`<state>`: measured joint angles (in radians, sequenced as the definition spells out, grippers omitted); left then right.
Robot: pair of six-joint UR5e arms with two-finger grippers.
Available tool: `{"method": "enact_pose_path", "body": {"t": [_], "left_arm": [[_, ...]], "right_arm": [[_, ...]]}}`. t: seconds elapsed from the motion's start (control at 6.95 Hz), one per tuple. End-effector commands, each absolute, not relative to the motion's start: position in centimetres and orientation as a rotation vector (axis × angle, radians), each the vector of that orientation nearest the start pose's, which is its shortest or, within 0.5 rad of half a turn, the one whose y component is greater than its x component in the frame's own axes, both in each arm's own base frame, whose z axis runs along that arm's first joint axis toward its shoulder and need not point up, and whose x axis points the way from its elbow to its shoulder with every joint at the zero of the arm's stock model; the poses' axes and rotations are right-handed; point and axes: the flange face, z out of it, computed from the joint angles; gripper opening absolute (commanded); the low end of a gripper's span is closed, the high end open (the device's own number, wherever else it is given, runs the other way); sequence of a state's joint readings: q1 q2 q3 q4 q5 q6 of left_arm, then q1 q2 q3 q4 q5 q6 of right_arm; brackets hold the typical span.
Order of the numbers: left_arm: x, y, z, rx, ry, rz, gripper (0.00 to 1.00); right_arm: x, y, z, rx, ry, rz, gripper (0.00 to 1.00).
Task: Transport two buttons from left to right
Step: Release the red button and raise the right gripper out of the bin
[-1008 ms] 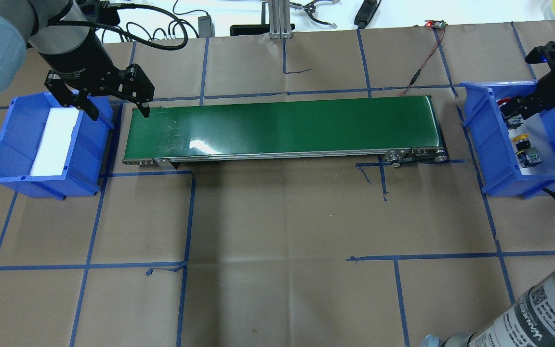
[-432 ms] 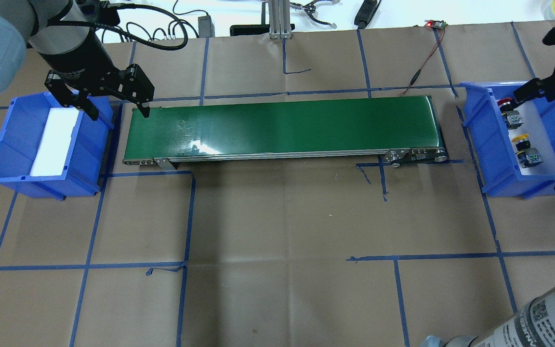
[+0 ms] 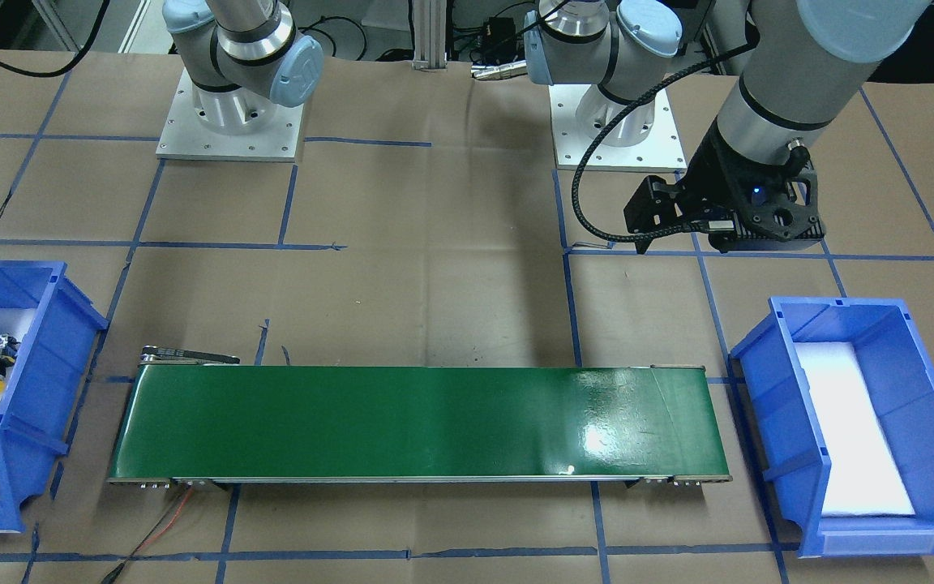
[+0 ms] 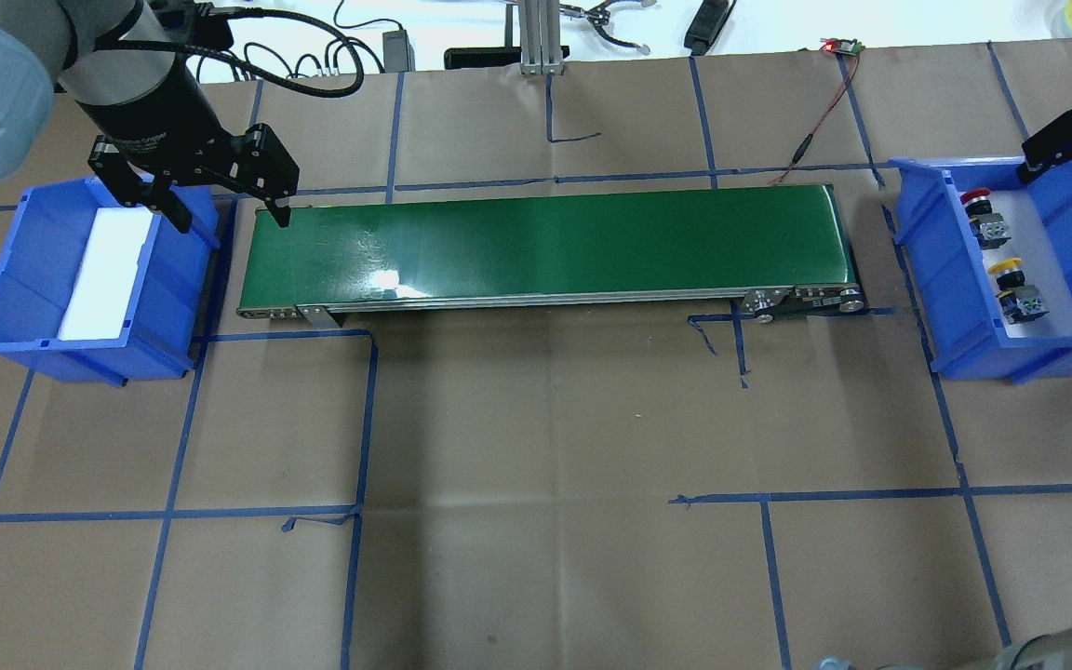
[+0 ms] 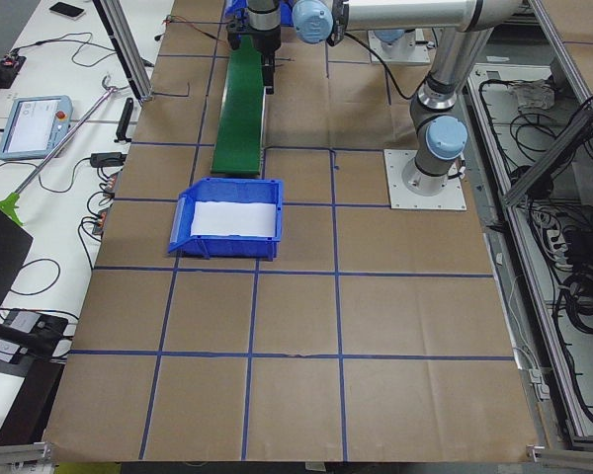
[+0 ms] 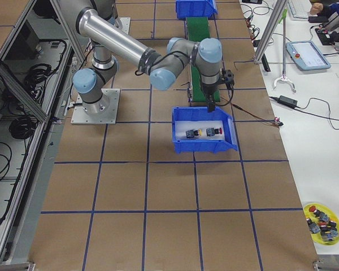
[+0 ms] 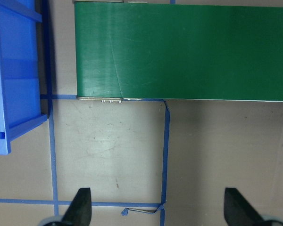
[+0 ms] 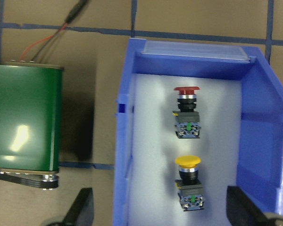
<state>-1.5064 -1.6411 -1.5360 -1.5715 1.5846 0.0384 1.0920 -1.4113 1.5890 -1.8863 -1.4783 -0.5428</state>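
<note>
Green belt (image 4: 545, 242) spans the table between two blue bins. In the overhead view the left bin (image 4: 178, 279) sits at its 9 o'clock end and the right bin (image 4: 919, 261) at its 3 o'clock end. Both buttons lie on the white liner (image 8: 153, 141) of the right bin. In the right wrist view the red button (image 8: 187, 113) is at 12 o'clock of the yellow button (image 8: 188, 181), near it but apart.

Change: a second ago the right gripper (image 8: 161, 209) sat low in the right bin at the red button. It has since risen and drawn off toward 1 o'clock of the bin, leaving that button on the liner. Its fingers are spread wide with nothing between them. The left gripper (image 4: 234, 221) has not moved. It hangs over the open table beside the belt's left end, fingers likewise apart and bare. Judged from this, both buttons have reached the right side and the transport looks complete.

Views compared: the front-facing view crops the right bin at its edge and omits the right gripper. The right wrist view shows both buttons whole, from cap to grey rear block. The left wrist view shows the belt end, one bin wall and taped paper, but no button.
</note>
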Motion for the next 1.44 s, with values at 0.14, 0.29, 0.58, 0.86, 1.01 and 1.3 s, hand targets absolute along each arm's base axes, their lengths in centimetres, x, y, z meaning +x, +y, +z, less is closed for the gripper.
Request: {"method": "enact_pose_path", "body": {"t": [0.14, 0.29, 0.58, 0.86, 1.01, 1.3], "left_arm": [[-9.8, -52.3, 46.9, -0.040, 3.127, 0.061, 1.00], [-9.8, -52.4, 46.9, -0.040, 3.127, 0.061, 1.00], [-9.8, -52.5, 46.9, -0.040, 3.129, 0.059, 1.00], [-9.8, -52.5, 46.9, -0.040, 3.129, 0.059, 1.00], [-9.8, -52.6, 46.9, -0.040, 3.129, 0.061, 1.00], [-9.8, -52.5, 46.9, -0.040, 3.129, 0.059, 1.00]], "right_arm": [[1.0, -51.2, 48.3, 0.017, 3.057, -0.053, 1.00], [4.8, -50.5, 48.1, 0.035, 3.052, 0.020, 1.00], [13.9, -49.2, 48.6, -0.195, 3.045, -0.003, 1.00], [16.3, -49.5, 49.0, -0.043, 3.052, -0.119, 1.00], [16.2, -49.4, 49.1, -0.031, 3.064, -0.125, 1.00], [15.9, -49.4, 48.8, -0.026, 3.087, -0.104, 1.00]]}}
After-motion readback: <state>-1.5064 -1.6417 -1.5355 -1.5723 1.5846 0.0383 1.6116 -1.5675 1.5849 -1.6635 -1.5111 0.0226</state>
